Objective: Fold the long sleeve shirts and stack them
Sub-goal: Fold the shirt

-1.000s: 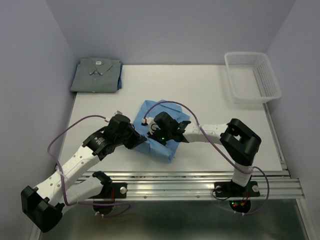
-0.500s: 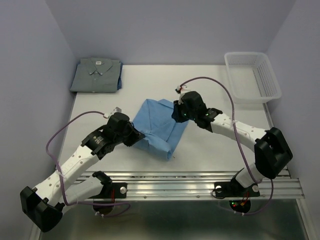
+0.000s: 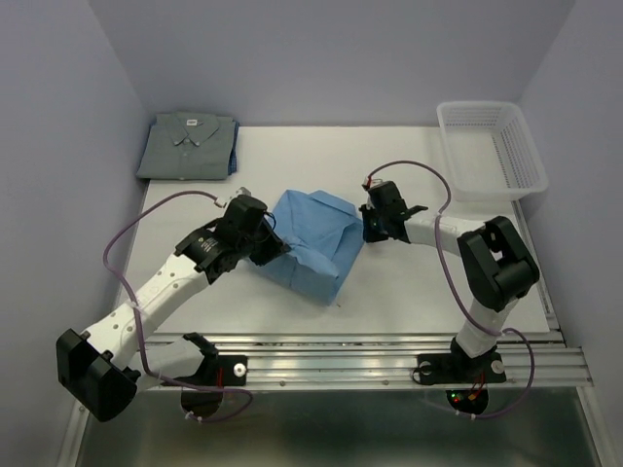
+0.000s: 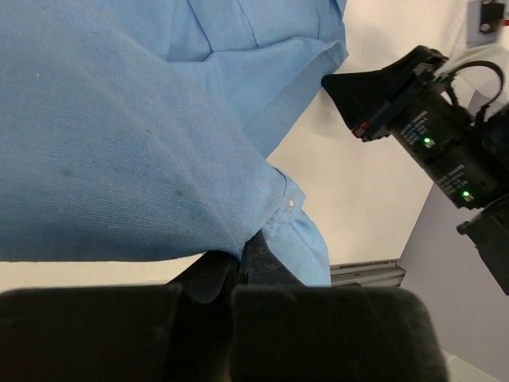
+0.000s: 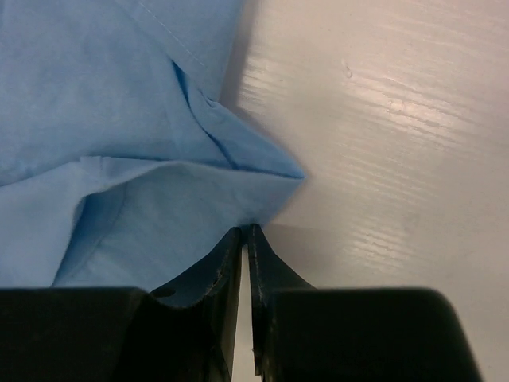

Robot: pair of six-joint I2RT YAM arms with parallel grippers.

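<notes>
The light sky-blue shirt [image 3: 313,243] lies folded in a thick bundle mid-table. My left gripper [image 3: 271,251] is at its left edge, shut on a fold of the blue cloth [image 4: 159,143], which runs down between the two fingers at the gripper [image 4: 240,263]. At the bundle's right edge, my right gripper [image 3: 366,230] has its jaws almost together, closing beside a corner of the blue shirt [image 5: 143,159]. The dull grey shirt [image 3: 188,146], folded with its white neck label up, rests at the back left corner.
A white mesh basket [image 3: 492,151] stands at the back right. The table's metal front rail [image 3: 389,355] runs along the near edge. In the left wrist view the right arm's black wrist [image 4: 429,135] sits just beyond the shirt.
The right arm swung from over the shirt's near part out to its right edge. The blue shirt still lies in a thick bundle mid-table. My left gripper moved back with its hold.
</notes>
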